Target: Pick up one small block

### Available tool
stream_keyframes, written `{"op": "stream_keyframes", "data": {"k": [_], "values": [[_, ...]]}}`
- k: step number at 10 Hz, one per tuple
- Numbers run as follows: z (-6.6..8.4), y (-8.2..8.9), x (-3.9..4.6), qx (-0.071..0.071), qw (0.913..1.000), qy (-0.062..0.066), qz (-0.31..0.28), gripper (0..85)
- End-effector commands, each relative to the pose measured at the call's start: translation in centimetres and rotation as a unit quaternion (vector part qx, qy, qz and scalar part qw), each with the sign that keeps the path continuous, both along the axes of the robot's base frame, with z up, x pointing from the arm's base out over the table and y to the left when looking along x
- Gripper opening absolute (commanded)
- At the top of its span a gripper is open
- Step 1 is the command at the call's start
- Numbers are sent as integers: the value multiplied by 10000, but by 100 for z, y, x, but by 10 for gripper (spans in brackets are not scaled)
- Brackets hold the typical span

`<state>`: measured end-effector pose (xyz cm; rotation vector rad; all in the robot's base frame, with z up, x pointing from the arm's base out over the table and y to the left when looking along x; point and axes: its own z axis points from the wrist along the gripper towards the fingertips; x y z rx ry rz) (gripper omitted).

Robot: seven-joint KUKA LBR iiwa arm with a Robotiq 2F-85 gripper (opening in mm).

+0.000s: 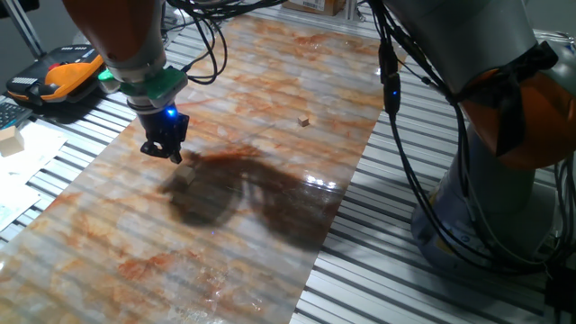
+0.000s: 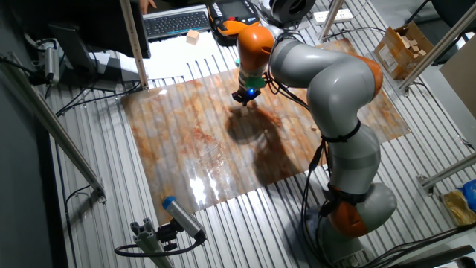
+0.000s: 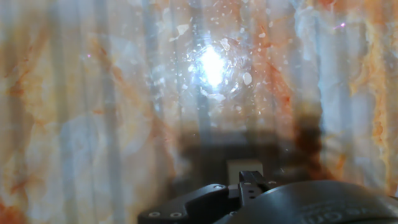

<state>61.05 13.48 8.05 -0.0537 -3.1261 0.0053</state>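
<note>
Wood, pale tan, marks the small block (image 3: pixel 242 168), seen in the hand view right at the dark fingers (image 3: pixel 250 182) of the gripper (image 1: pixel 171 153) above the marbled bench (image 1: pixel 270 261); whether they clamp it I cannot tell.

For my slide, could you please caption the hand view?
Gripper above a glossy marbled orange-white sheet, a pale tan wooden cube at its fingertips.
</note>
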Motion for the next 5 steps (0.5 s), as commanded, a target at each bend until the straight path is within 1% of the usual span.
{"op": "stream_keyframes", "data": {"k": [1, 3, 5], "values": [[-7, 3, 4, -12, 10000, 7, 29, 0], [-53, -15, 27, -43, 9998, 16, 168, 0], [-81, -32, 43, -27, 9997, 39, 221, 0]]}}
